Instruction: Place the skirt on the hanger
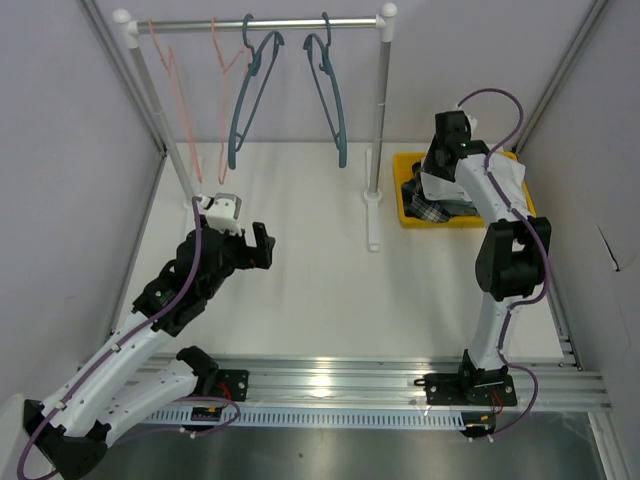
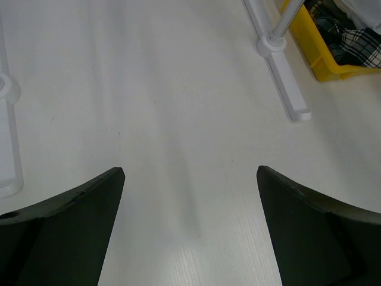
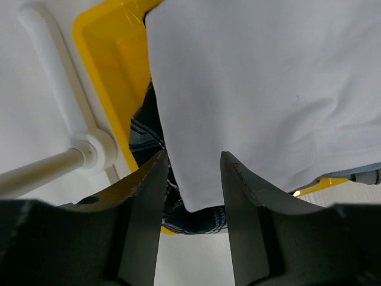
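**Right tool (image 3: 191, 156) set over the skirt in the bin**

The soft white cloth skirt (image 3: 268, 89), as I take it to be, lies draped over a dark plaid garment (image 3: 196, 220) in the yellow plastic bin (image 3: 113, 53), at two o'clock on the table (image 1: 300, 280). The right tool's jaws stand narrow, astride its loose corner, not plainly pinching. The skirt looks light, limp and likely to slip, so a deeper hold along the hem or waistband should serve better. The left tool (image 2: 190, 173) gapes wide at nine o'clock, holding nothing.

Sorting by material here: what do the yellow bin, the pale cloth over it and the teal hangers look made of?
Yellow bin: likely moulded plastic, smooth, slightly glossy walls. Pale cloth: fabric, matte, with soft folds. Teal hangers: probably plastic, uniform colour; too small to be sure.
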Available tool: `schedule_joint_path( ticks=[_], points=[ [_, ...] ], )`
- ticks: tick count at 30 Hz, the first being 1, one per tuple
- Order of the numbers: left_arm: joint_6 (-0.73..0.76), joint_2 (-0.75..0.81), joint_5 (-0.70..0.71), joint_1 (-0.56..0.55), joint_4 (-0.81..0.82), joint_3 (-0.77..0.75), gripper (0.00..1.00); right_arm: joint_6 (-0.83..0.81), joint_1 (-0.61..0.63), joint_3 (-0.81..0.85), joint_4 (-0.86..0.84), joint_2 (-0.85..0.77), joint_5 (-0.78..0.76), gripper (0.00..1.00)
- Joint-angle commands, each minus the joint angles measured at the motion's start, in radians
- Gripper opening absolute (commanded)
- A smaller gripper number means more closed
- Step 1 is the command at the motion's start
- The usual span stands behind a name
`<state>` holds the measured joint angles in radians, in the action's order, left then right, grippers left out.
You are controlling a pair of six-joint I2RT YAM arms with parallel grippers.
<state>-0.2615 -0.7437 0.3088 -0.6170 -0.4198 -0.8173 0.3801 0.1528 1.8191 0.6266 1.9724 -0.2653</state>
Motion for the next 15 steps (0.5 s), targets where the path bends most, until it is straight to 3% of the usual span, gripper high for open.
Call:
schedule_joint_path(
  ticks=[1,15],
  points=[
    [-0.012,0.01,-0.014,0.0,0.027,-0.011,0.99,-0.052,0.034,0.054,0.074,0.008,-0.049,0.46],
    [-0.01,0.0,-0.019,-0.001,0.019,-0.014,0.99,-0.124,0.139,0.04,0.125,0.105,-0.316,0.52]
  ],
)
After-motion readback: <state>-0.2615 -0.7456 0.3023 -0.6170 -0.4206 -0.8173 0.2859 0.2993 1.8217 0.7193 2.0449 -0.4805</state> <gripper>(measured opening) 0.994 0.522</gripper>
